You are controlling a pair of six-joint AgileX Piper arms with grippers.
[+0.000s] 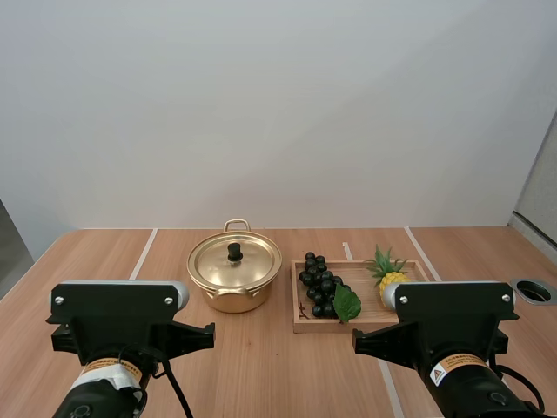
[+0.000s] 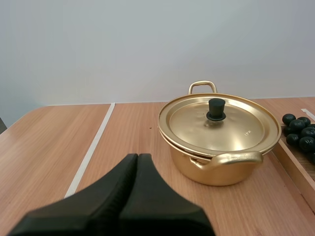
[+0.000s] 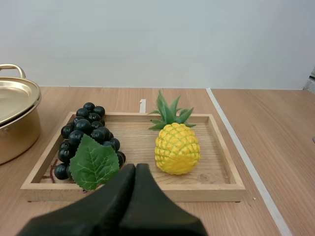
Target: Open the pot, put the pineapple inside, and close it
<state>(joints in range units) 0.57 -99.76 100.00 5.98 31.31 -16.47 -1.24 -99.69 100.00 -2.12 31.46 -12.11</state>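
From the high view we see a wooden table [image 1: 261,366] with a golden pot [image 1: 233,292] standing on it, its lid [image 1: 248,261] seated flat and closed, with a black knob [image 1: 235,252] at the centre. Just beside the pot lies a shallow wooden tray [image 1: 322,326]. In the tray a bunch of dark grapes [image 1: 318,280] with a green leaf [image 1: 347,304] lies at the end nearer the pot, and the pineapple [image 1: 392,279] stands at the far end, partly hidden behind our right arm [image 1: 452,318]. Our left arm [image 1: 117,322] sits on the near side of the pot, well apart from it. From the left wrist view, our left gripper [image 2: 138,158] has its two black fingers pressed together as one dark wedge, holding nothing, above the bare table in front of the pot. The lid is on, and one of the pot's handles faces us. From the right wrist view, our right gripper [image 3: 136,167] is likewise closed on nothing, fingers together, at the near wall of the tray. Beyond it the small yellow pineapple stands upright inside the tray, green crown up, near the grapes but not touching them.
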